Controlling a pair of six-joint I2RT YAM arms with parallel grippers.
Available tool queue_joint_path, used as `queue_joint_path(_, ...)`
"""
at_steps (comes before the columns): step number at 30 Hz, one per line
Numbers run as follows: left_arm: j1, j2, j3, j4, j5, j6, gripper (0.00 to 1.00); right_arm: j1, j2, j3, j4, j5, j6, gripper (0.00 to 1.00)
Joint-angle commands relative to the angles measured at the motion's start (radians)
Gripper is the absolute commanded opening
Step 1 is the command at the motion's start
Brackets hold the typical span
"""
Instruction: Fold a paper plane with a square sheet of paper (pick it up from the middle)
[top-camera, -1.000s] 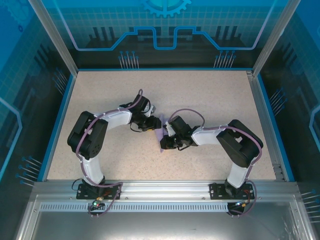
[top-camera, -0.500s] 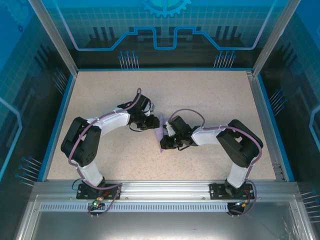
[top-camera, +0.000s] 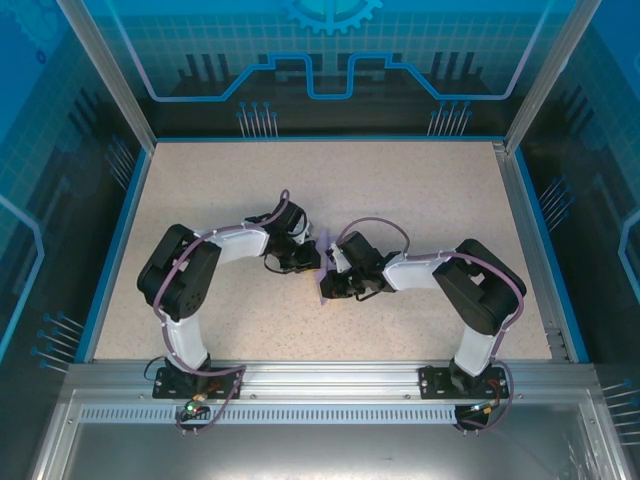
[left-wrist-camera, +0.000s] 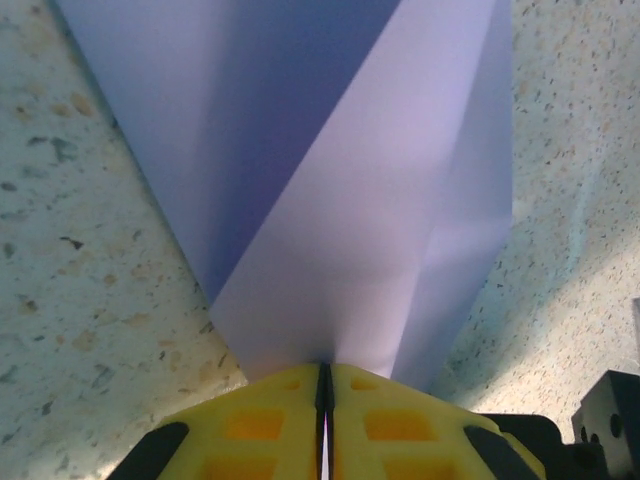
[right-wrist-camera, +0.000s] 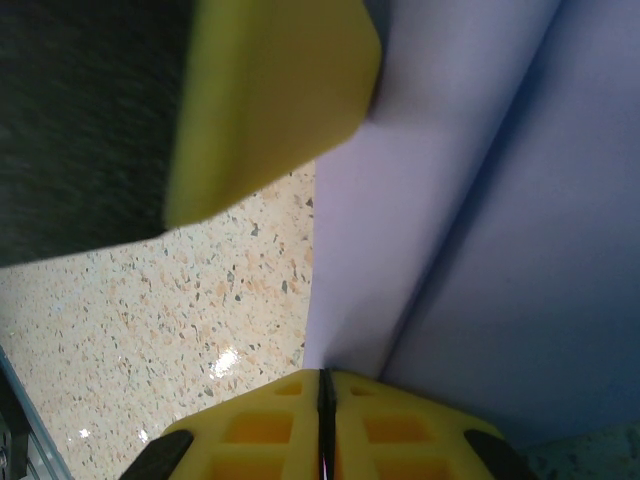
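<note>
Left wrist view, left tool (left-wrist-camera: 323, 370) clamped on folded paper (left-wrist-camera: 340, 200), right tool (right-wrist-camera: 323, 377) pinching it too.

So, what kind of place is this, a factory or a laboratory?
Probably a robotics lab or demo cell: left arm and right arm bolted to an aluminium rail, a speckled tabletop, blue circuit-pattern panels around it.

"What sort of place is this, then?"

"A robotics lab, I'd say, a test cell. See the left arm (top-camera: 232, 243) and right arm (top-camera: 420, 268) bolted to the aluminium rail (top-camera: 330, 376) at the bottom of the frame? The speckled bench (top-camera: 400, 190) is walled in by blue panels (top-camera: 420, 60) printed with circuit lines, with a gear (top-camera: 332, 10) at top centre."
</note>
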Motion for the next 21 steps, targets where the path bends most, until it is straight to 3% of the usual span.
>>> queue_joint_path(1, -0.01, 0.026, -0.014, 0.021, 0.04, 0.003, 0.11, 0.02, 0.046, -0.038, -0.083, 0.069, -0.018, 0.1)
queue_joint_path(21, -0.012, 0.131, 0.023, -0.091, -0.127, 0.115, 0.08, 0.02, -0.01, -0.04, -0.058, 0.051, -0.01, 0.14)
